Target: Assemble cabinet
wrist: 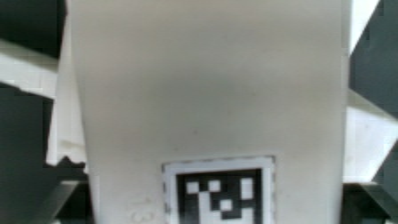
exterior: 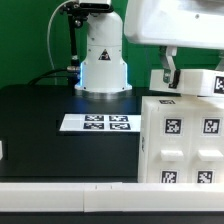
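The cabinet's large white box frame stands at the exterior view's right, with black-and-white tags on its top and front. A smaller white tagged block sits just above the frame's far top edge. My gripper comes down from the upper right, and its dark fingers are at that block's near end. In the wrist view the white block fills the whole gap between the jaws, and a tag shows low on it. The jaws press against its two sides, so they are shut on it.
The white domed robot base stands at the back centre. The marker board lies flat on the black table, left of the frame. A white ledge runs along the front edge.
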Available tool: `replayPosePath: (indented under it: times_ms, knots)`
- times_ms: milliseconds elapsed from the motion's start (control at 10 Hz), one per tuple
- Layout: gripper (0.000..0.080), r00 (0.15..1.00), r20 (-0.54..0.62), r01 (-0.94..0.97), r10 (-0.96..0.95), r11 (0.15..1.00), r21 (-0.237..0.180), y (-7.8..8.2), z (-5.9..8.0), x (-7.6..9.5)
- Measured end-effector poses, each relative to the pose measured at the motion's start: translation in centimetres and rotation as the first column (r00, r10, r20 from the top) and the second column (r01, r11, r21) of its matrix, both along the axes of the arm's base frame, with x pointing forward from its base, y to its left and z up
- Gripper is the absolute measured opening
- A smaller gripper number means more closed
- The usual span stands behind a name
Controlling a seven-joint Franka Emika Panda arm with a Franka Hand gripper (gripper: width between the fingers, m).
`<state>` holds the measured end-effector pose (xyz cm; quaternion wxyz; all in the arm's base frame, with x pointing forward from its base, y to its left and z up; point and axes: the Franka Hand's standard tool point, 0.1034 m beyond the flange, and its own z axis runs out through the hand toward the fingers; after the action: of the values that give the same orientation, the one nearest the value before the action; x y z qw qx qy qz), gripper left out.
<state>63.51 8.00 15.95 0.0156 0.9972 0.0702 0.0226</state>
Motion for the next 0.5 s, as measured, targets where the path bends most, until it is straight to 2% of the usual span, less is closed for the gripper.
replayPosePath:
  times_ms: [100, 500]
  knots:
    - [0.0557, 0.997, 0.004, 0.083, -0.083, 0.996, 0.021, -0.22, -0.02, 0.1]
    - [0.0557, 0.934, 0.004, 0.357, -0.357, 0.933, 0.037, -0.19, -0.04, 0.1]
